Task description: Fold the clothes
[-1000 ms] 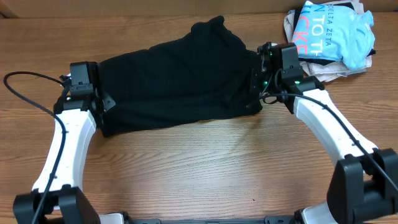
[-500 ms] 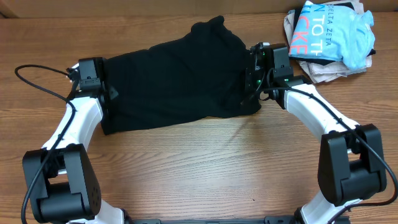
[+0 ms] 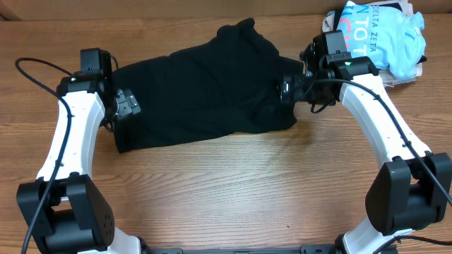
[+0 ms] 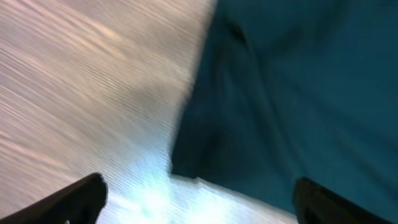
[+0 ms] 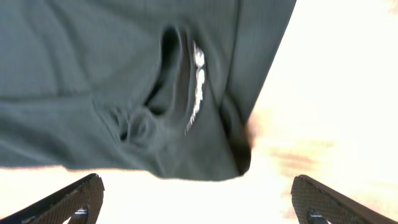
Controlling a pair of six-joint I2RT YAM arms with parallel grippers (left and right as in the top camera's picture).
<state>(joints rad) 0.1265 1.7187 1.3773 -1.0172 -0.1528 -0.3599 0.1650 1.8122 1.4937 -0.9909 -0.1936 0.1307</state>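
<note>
A black garment [image 3: 205, 92] lies spread on the wooden worktop [image 3: 233, 190], left fingers [image 4: 78, 199] apart over its left edge, right fingers [image 5: 78, 198] apart over its right edge.

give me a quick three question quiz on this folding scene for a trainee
1. True or false: the right pincer is shut on the black garment.
2. Where is the pile of other clothes? A: at the far right corner of the table. B: on top of the black garment. C: at the near edge, centre.
3. Fill in: the left pincer hangs over the garment's ____ end.

Key
1. False: in the right wrist view its fingers stand wide apart with nothing between them.
2. A
3. left
</note>
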